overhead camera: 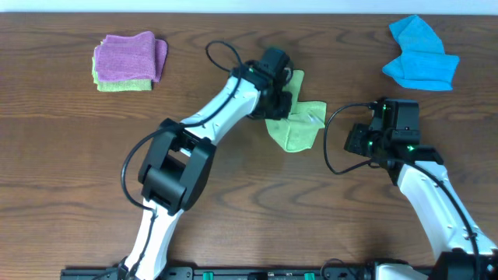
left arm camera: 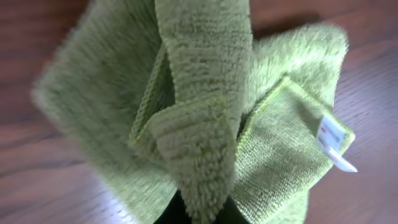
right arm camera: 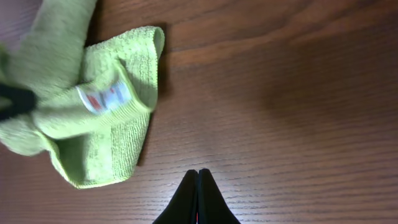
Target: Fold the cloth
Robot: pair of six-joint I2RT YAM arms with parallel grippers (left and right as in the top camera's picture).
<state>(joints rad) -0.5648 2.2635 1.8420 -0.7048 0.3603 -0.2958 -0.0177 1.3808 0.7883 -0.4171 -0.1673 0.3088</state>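
The lime-green cloth lies bunched at the table's middle, its white tag facing up. My left gripper is shut on a strip of the cloth and holds that part lifted over the rest. In the left wrist view the pinched strip runs up from the jaws and the tag shows at right. My right gripper is shut and empty, just right of the cloth; its closed fingertips hover over bare wood, with the cloth to their left.
A purple cloth on a green one sits folded at the back left. A bright blue cloth lies crumpled at the back right. The wooden table extends to the front.
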